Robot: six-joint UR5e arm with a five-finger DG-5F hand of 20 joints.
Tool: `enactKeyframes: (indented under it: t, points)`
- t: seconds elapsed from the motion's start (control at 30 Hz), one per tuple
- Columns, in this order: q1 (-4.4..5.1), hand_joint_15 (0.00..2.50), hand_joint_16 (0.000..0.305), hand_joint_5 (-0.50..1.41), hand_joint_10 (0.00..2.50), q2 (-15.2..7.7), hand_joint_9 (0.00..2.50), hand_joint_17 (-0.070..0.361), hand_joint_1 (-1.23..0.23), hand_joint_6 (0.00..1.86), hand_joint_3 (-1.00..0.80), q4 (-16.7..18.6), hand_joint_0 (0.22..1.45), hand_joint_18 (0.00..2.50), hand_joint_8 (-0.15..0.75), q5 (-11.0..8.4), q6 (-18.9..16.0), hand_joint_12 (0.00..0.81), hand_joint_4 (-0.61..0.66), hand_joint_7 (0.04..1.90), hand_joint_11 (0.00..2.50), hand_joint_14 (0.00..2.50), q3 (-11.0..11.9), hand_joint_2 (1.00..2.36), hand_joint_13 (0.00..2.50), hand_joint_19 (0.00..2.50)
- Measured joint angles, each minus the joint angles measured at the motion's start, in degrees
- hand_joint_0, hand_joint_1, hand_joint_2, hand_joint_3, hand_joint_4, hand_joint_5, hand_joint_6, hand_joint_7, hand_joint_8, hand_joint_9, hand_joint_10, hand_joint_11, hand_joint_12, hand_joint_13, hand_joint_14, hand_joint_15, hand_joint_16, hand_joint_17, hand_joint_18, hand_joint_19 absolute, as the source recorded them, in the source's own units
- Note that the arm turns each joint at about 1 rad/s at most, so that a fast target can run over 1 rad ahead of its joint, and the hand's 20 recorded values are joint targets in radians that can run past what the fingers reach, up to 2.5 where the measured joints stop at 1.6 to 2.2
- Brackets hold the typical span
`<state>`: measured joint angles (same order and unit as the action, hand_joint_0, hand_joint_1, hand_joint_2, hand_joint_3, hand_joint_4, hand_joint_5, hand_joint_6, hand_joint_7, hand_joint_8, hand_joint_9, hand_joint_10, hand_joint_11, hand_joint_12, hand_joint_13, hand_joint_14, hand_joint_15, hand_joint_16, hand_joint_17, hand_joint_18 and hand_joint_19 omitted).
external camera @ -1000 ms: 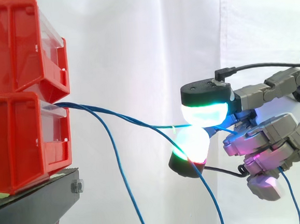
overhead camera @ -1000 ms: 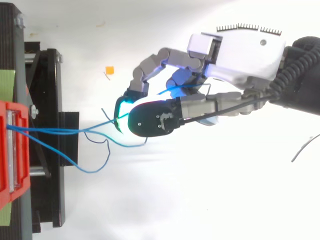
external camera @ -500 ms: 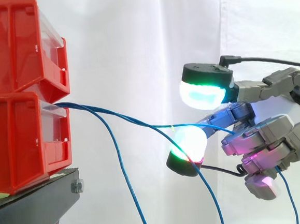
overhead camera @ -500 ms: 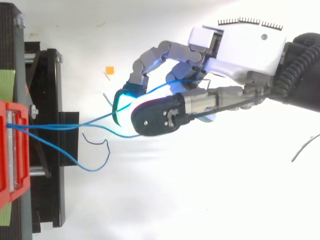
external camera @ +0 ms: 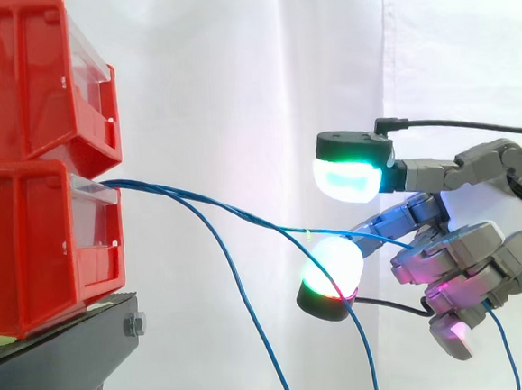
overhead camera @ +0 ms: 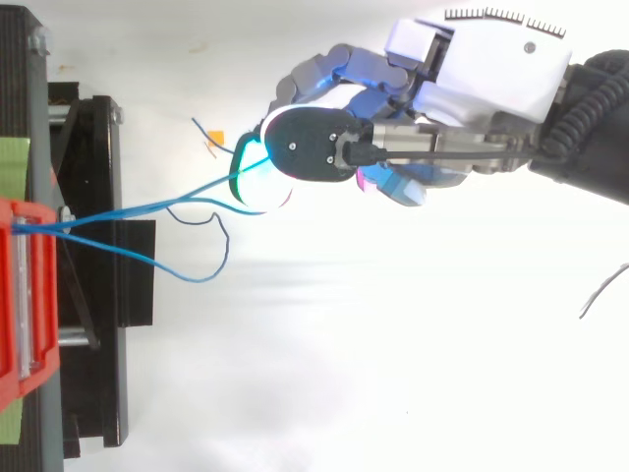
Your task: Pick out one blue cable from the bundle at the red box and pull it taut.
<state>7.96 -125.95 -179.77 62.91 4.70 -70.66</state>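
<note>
Several blue cables come out of the lower red bin (external camera: 38, 240), whose front also shows in the top view (overhead camera: 25, 295). One blue cable (external camera: 236, 217) runs right and slightly downward to my hand (external camera: 464, 251), seen from above as the blue cable (overhead camera: 167, 204) reaching my hand (overhead camera: 482, 69). It passes through the gap between my index fingertip (external camera: 350, 174) above and my glowing thumb tip below. The index finger is lifted clear of it. The cable lies across the thumb and sags a little. Another length of blue cable hangs down behind the hand.
A second red bin (external camera: 26, 78) is stacked above the first, both on a black stand (external camera: 66, 355). Two other blue cables droop from the bin toward the floor (external camera: 254, 331); one makes a loose loop (overhead camera: 187, 275). A small orange scrap (overhead camera: 214, 138) lies on the floor.
The index finger has lifted off the thumb it was pinching against, so the pinch on the cable has opened. The hand has shifted sideways, upward in the top view, and the cables swung with it.
</note>
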Motion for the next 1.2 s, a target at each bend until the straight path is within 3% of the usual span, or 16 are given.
enactKeyframes:
  t: [0.2,0.33,0.47,0.67,0.9,1.2]
  points:
    - [-0.04,0.83,0.046,-0.14,2.5,0.0,0.88,0.104,-0.56,0.89,-0.25,0.0,0.56,0.8,0.162,-0.52,-1.0,0.293,-0.03,0.82,0.6,1.82,0.0,1.01,1.12,1.14]
    - [-0.04,0.84,0.046,-0.14,2.5,0.0,0.87,0.105,-0.57,0.9,-0.26,0.0,0.57,0.8,0.168,-0.58,-1.9,0.292,-0.02,0.83,0.59,1.81,0.0,1.01,1.12,1.13]
    - [-0.07,0.81,0.048,-0.14,2.5,0.0,0.88,0.108,-0.46,0.9,-0.48,0.0,0.51,0.81,0.181,-0.65,-2.4,0.308,-0.01,0.8,0.56,1.83,0.0,1.0,1.13,1.13]
    - [-0.21,0.86,0.044,-0.14,2.5,0.0,0.88,0.099,-0.29,0.9,-0.5,0.0,0.57,0.79,0.161,-2.36,-3.6,0.282,-0.03,0.81,0.57,1.79,0.0,1.0,1.12,1.15]
    - [-0.3,0.87,0.043,-0.14,2.5,0.0,0.88,0.097,-0.43,0.9,-0.28,0.0,0.58,0.79,0.154,-6.61,-5.8,0.279,-0.03,0.81,0.59,1.77,0.0,1.01,1.13,1.15]
    - [-0.29,0.79,0.05,-0.14,2.5,0.0,0.89,0.112,-0.55,0.91,-0.2,0.1,0.57,0.85,0.177,-7.47,-7.0,0.315,-0.01,0.8,0.54,1.85,0.0,1.01,1.15,1.11]
